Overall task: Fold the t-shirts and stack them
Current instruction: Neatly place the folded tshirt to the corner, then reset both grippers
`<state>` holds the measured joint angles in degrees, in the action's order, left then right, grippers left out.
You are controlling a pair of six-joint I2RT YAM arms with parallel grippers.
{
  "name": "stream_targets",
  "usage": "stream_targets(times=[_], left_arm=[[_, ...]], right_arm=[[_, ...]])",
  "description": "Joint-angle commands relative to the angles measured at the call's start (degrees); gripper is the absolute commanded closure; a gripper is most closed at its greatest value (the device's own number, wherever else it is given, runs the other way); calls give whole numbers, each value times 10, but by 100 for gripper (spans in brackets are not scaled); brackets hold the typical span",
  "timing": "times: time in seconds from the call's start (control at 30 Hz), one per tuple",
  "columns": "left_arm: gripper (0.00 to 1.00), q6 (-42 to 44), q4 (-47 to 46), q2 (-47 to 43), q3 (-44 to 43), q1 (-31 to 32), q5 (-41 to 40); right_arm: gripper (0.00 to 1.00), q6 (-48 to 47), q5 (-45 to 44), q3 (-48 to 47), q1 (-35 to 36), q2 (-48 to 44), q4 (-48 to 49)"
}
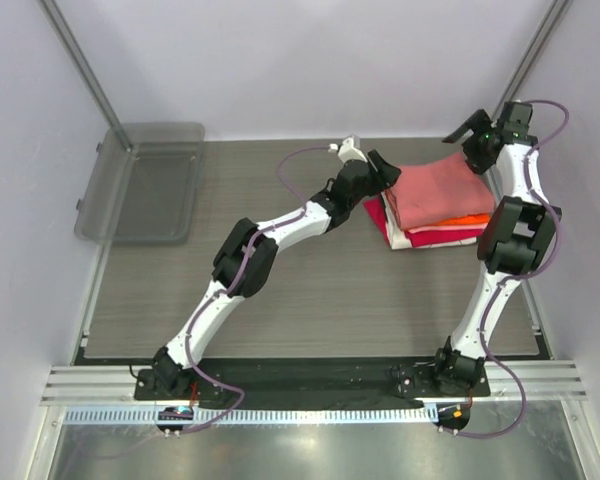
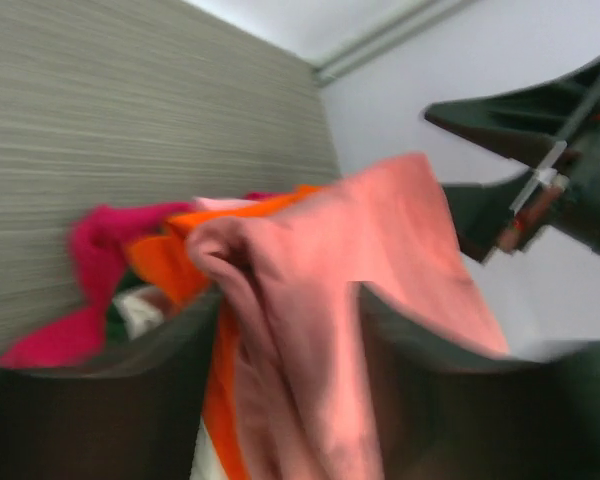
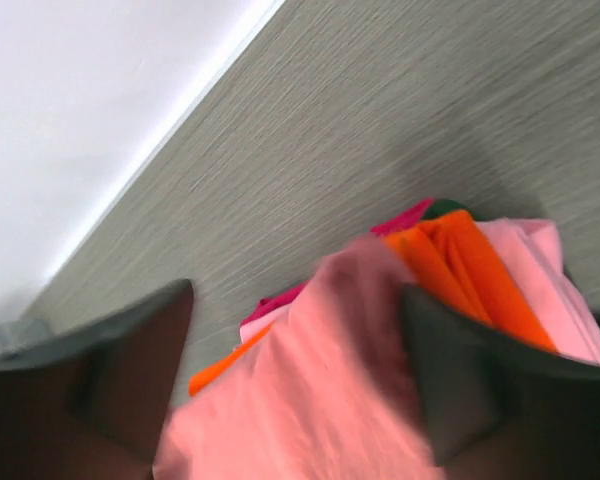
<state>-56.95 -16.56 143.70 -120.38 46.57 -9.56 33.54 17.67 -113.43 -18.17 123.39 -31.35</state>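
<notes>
The t-shirts lie stacked at the back right of the table: the salmon-pink one [image 1: 438, 190] on top, the orange one [image 1: 462, 222] under it, a white layer and the magenta-red one [image 1: 379, 214] at the bottom. My left gripper [image 1: 385, 176] is at the stack's left edge. In the left wrist view it [image 2: 290, 300] is opening around a bunched fold of the salmon-pink shirt [image 2: 380, 250]. My right gripper [image 1: 472, 133] is open over the stack's back right corner. In the right wrist view it [image 3: 295, 300] has the pink cloth [image 3: 310, 400] between its fingers.
A clear grey plastic tray [image 1: 145, 180] stands at the back left by the wall. A metal post runs down over it. The white walls close in the table at the back and on both sides.
</notes>
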Motion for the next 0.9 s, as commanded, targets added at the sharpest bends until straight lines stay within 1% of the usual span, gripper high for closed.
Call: stream_targets(times=[0.0,0.1,0.17,0.2,0.27,0.3,0.33,0.4,0.43,0.47,0.5,0.53,0.6,0.63,0.67,0.7,0.73,0.77,0.8,0.87], left_arm=[[35,10,-9,-13,-25,-18,-17],[13,42,-8,-57,13,-25,-13],[6,82,-1,-92,43,-31,-13],[0,94,3,-131,83,-33,-16],[0,126,13,-183,130,-39,-33],[0,135,14,-238,162,-41,-45],[0,151,19,-263,212,-47,-55],[1,166,49,-315,259,-53,-80],[0,173,63,-356,275,-63,-82],[0,182,94,-379,310,-68,-88],[0,184,106,-399,327,-74,-92],[0,185,115,-438,350,-88,-84],[0,183,123,-474,415,-106,-62],[0,178,126,-494,437,-121,-50],[0,174,129,-530,484,-127,-49],[0,167,131,-551,507,-133,-49],[1,167,131,-569,527,-143,-49],[0,168,132,-606,551,-146,-55],[0,170,131,-623,589,-149,-62],[0,173,140,-656,628,-157,-81]], right_arm=[[1,-2,-12,-47,3,-15,29],[0,-28,-68,-41,7,-54,14],[0,-56,-89,-33,10,-94,-4],[0,-64,-108,-29,12,-108,-11],[0,-85,-132,-1,19,-145,-26],[0,-102,-151,30,22,-182,-27],[0,-110,-166,46,28,-200,-29],[0,-131,-195,92,47,-250,-34],[0,-136,-200,107,53,-263,-33],[0,-141,-197,121,60,-278,-33],[0,-146,-189,137,78,-290,-34],[1,-153,-157,165,87,-313,-33],[3,-160,-144,194,125,-331,-29],[7,-171,-143,220,143,-350,-27],[10,-175,-146,234,158,-357,-22],[16,-177,-146,247,172,-365,-19],[26,-183,-138,272,203,-375,-14],[29,-188,-101,282,214,-379,-2],[32,-191,-81,298,228,-380,1],[39,-200,-70,307,270,-377,0]])
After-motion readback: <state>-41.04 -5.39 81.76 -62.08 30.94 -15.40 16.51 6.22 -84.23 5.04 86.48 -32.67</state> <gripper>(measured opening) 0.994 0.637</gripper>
